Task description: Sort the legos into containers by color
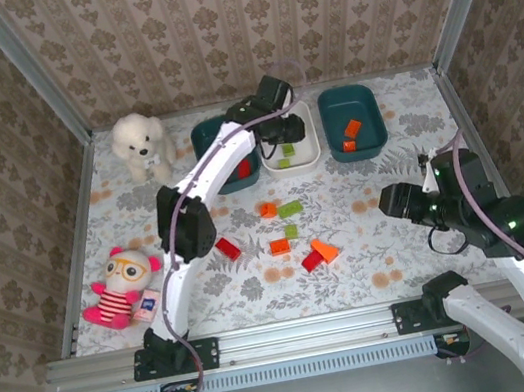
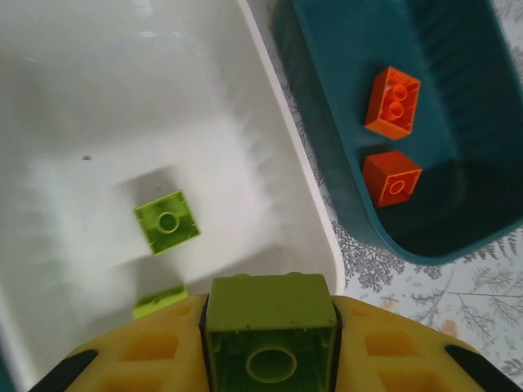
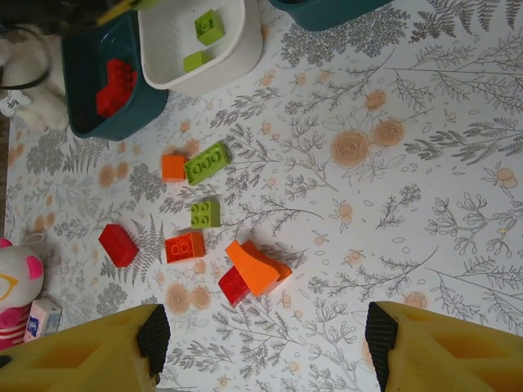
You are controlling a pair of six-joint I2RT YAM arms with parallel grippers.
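A lime brick (image 2: 270, 322), square with a round ring on its near face, is pinched between the yellow fingers (image 2: 392, 351) of the left gripper (image 1: 286, 134) above the white tub (image 2: 98, 98), where two more lime bricks (image 2: 167, 222) lie. Two orange bricks (image 2: 394, 102) lie in the teal tub (image 2: 466, 73) beside it. Loose bricks (image 3: 205, 214) dot the table (image 3: 409, 204), and the right gripper (image 3: 265, 339) hangs spread above it.

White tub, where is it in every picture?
Top external: white tub at the back, in the middle.
Left wrist: white tub across the left and top.
Right wrist: white tub at the top, left of centre.
Shared landmark: the dark teal tub on its right in each picture.
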